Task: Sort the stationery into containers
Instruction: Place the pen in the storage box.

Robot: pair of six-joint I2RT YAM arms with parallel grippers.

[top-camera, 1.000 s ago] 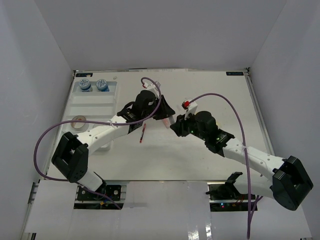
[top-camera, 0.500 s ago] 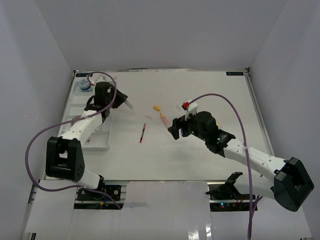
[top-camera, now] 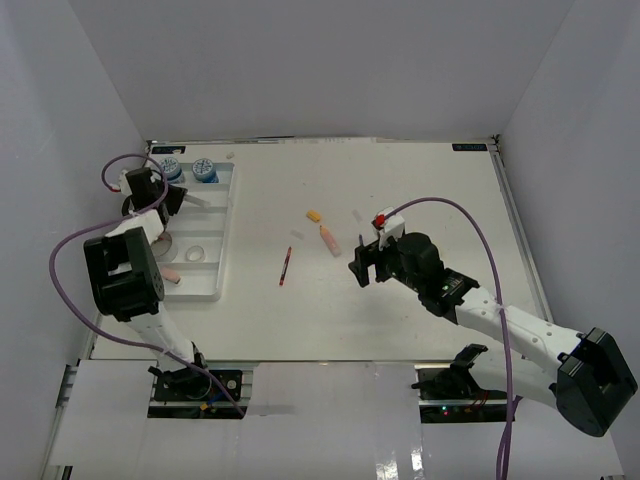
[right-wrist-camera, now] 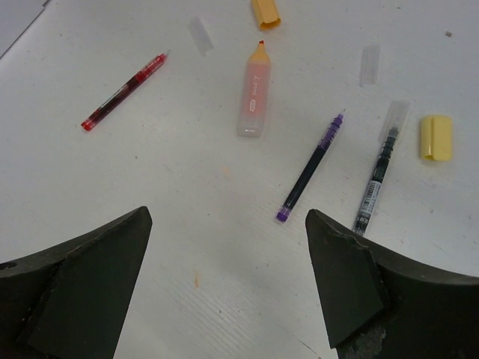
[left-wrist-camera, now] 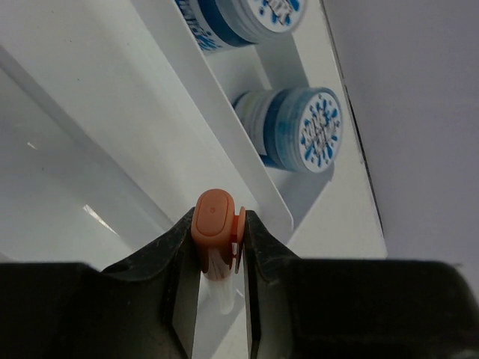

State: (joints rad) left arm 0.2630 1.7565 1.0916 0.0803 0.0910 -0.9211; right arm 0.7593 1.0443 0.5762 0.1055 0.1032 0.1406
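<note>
My left gripper (left-wrist-camera: 218,239) is clamped on an orange-capped marker (left-wrist-camera: 212,223), cap end up between my fingers; it hangs over the white tray (left-wrist-camera: 97,90), just beside the raised divider, and the two blue-white tubs (left-wrist-camera: 303,129) sit in the compartment beyond; I cannot tell whether the marker's tip touches the tray floor. My right gripper (right-wrist-camera: 228,292) is spread wide and holds nothing; on the table (right-wrist-camera: 187,217) ahead of it lie a red pen (right-wrist-camera: 123,91), an orange marker (right-wrist-camera: 254,97), a purple pen (right-wrist-camera: 313,166), a black pen (right-wrist-camera: 378,179), a yellow cap (right-wrist-camera: 436,137) and an orange cap (right-wrist-camera: 266,13), all apart from my fingers. Half a second ago my left arm reached across the tray toward the table's middle; now it has swung back to the tray's far left corner; my right gripper has drawn slightly nearer. My left arm folds tightly back on itself; my right stretches low from its base toward the table's middle.
</note>
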